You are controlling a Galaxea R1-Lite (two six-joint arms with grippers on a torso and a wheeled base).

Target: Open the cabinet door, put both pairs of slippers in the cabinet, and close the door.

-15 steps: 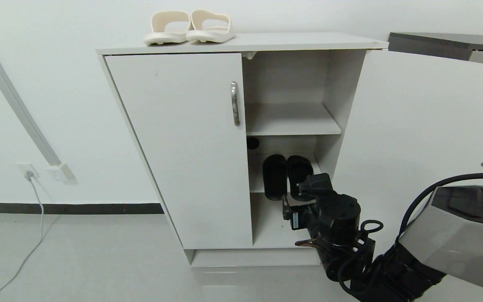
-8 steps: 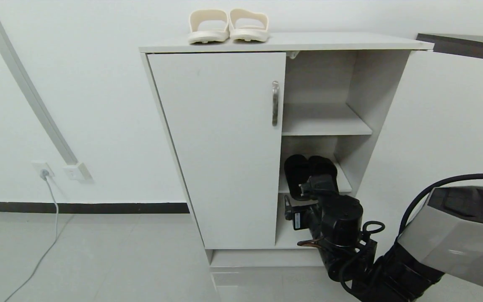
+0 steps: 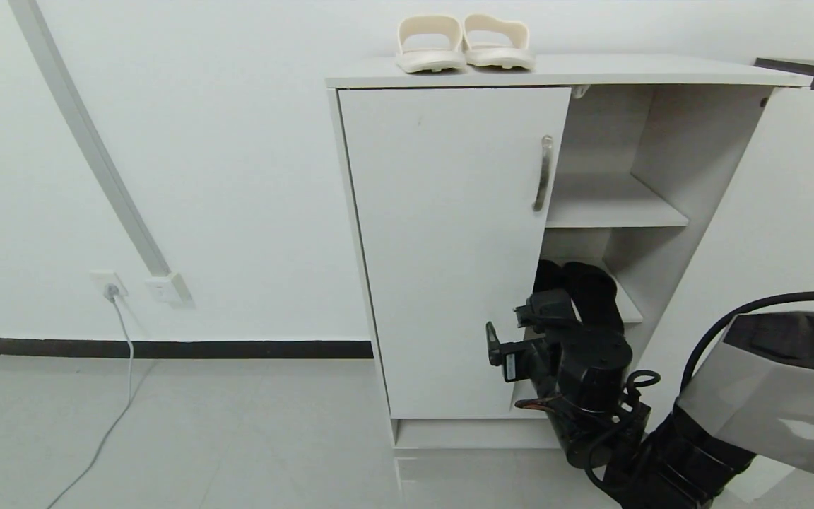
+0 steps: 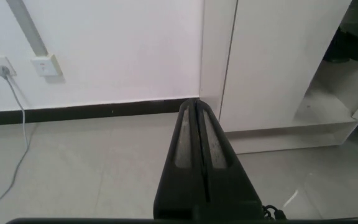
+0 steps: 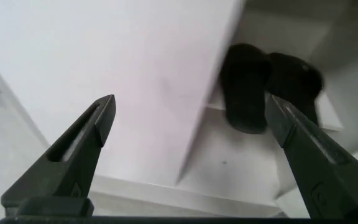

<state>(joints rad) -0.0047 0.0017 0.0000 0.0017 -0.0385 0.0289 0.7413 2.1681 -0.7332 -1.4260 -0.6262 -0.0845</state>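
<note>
Two pairs of slippers: one black pair (image 3: pixel 591 290), one cream pair (image 3: pixel 465 44).
Black pair: lay side by side on the cabinet's middle shelf (image 3: pixel 629 307), ahead and to the right of the right jaws and beyond their tips, not touched.
Cream pair: sat side by side on the cabinet's top surface (image 3: pixel 661 69), high above the right jaws and well apart from them.
Right jaws: spread wide open with nothing between the fingers (image 5: pixel 73 155), held low in front of the closed left-hand door, by its free edge.
Right arm (image 3: pixel 584 367): stood in front of the cabinet's lower half, below the level of the black pair.
Left jaws: shut, the two fingers (image 4: pixel 188 137) pressed flat together and gripping nothing, hanging over the tiled floor (image 3: pixel 202 424).
Cabinet (image 3: pixel 357 212): white, ahead of both jaws; its lower front corner lay just past the left jaws' tips.
Left-hand door (image 3: pixel 449 247): closed, with its free edge just beside the right jaws.
Door handle (image 3: pixel 542 173): metal, upright, above the right jaws.
Right-hand door (image 3: pixel 788 212): swung open, off to the right of the right jaws.
Upper shelf (image 3: pixel 612 205): bare, above the black pair.
Wall socket (image 3: pixel 107 283): ahead of the left jaws, well apart, with a grey cable (image 3: pixel 121 367) trailing down to the floor.
</note>
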